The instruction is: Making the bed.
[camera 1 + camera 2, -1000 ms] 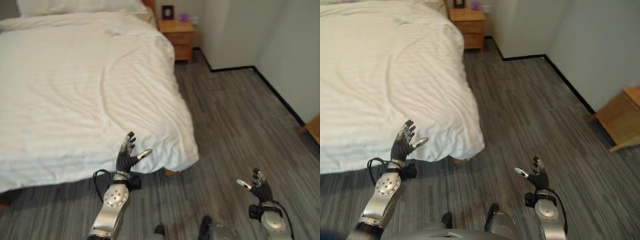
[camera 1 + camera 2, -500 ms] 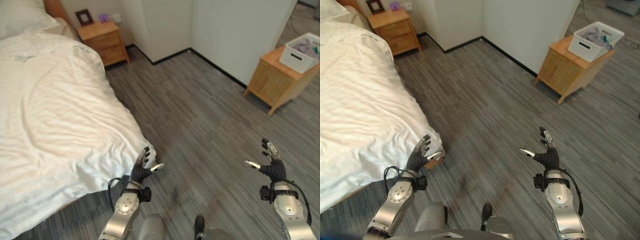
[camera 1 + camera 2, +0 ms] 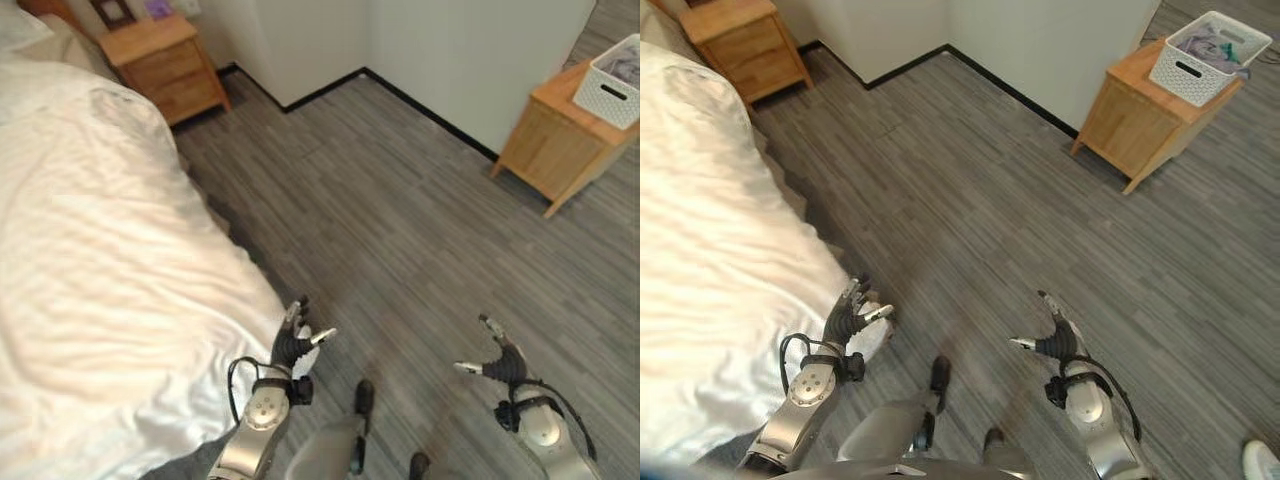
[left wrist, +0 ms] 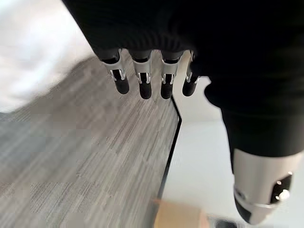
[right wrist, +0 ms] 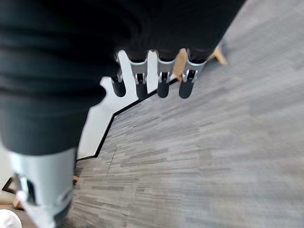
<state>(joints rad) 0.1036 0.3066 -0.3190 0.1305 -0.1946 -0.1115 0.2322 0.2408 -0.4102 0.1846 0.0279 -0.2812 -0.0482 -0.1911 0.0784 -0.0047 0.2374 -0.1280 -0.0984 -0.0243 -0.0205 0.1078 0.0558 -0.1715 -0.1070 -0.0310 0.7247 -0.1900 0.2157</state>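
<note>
A bed under a white duvet (image 3: 100, 280) takes up the left of both eye views, its near corner hanging close to the floor. My left hand (image 3: 292, 345) is raised beside that corner with fingers (image 4: 142, 83) straight and nothing in them. My right hand (image 3: 500, 360) hovers over the bare floor to the right, fingers (image 5: 161, 83) spread and empty, well apart from the bed.
A wooden nightstand (image 3: 160, 55) stands by the head of the bed. Another wooden cabinet (image 3: 1145, 115) with a white basket (image 3: 1208, 45) on top sits at the right wall. A white wall corner (image 3: 330, 40) juts out between them. Grey plank floor (image 3: 400, 220) lies open.
The camera has swung right and down, so the bed slid further left. Both hands stay open and empty; the left one still sits by the duvet corner.
</note>
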